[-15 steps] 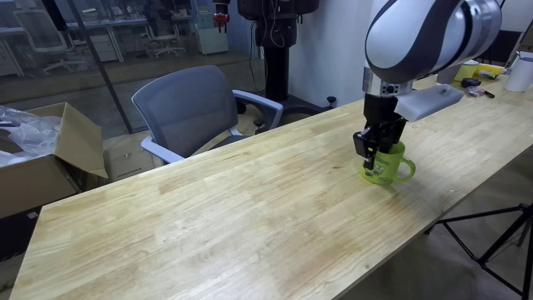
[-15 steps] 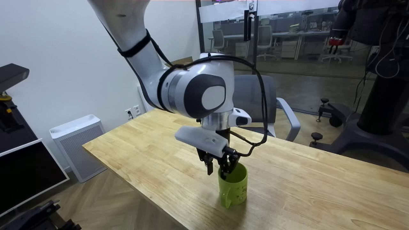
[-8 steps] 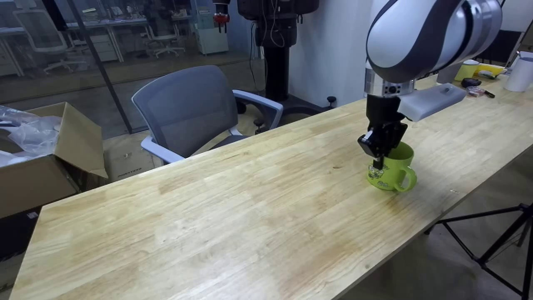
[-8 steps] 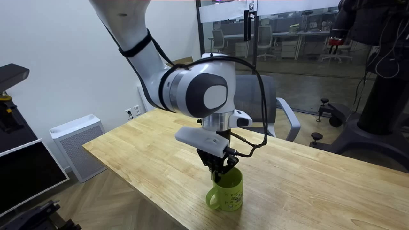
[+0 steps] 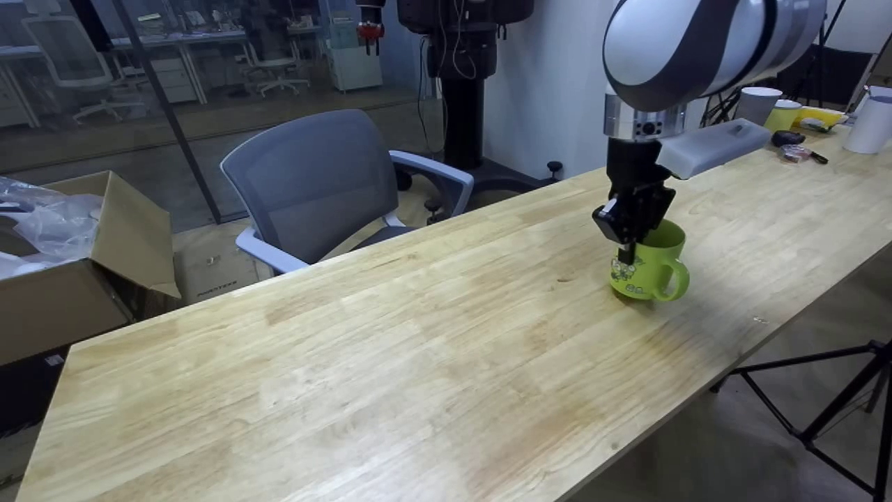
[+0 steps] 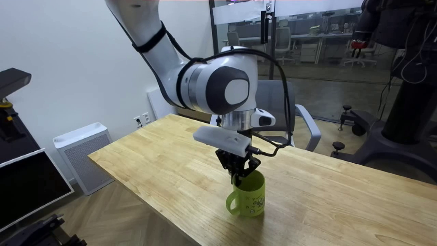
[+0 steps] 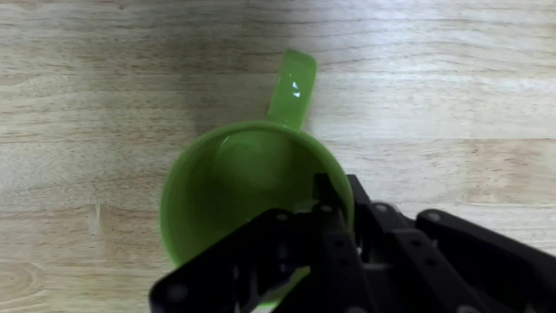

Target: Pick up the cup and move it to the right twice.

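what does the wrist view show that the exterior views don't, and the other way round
Only the wrist view shows the cup from almost straight above. Only the exterior views show the printed drawings on its side, the robot arm and the office chair. All share the wooden table, the cup's handle and the hand shut on the cup's rim.

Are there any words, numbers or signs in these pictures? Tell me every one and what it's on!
None can be read for sure.
Round lime-green mug with a loop handle: dark lettering and drawings, too small and blurred to read.
Brown cardboard by the grey mesh chair: one dark printed line, too blurred to read.
Black boxy thing under the open brown cardboard box: pale patch, maybe a label, too small to read.
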Tool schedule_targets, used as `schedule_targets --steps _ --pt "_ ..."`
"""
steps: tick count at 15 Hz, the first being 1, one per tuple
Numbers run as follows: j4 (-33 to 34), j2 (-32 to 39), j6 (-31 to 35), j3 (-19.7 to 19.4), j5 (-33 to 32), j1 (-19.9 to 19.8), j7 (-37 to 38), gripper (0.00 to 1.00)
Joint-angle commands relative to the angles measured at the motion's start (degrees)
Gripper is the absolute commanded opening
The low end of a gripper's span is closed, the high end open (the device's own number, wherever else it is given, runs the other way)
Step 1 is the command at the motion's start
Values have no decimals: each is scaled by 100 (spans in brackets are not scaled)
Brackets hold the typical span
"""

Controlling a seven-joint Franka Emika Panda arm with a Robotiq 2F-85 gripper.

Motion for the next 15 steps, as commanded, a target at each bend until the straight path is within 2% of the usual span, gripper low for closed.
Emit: schedule_targets --steps 1,8,15 --pt "155 -200 -267 0 4 -19 52 2" --pt "161 -235 -249 148 -33 222 141 2" --pt "152 -245 -219 381 -82 725 305 2"
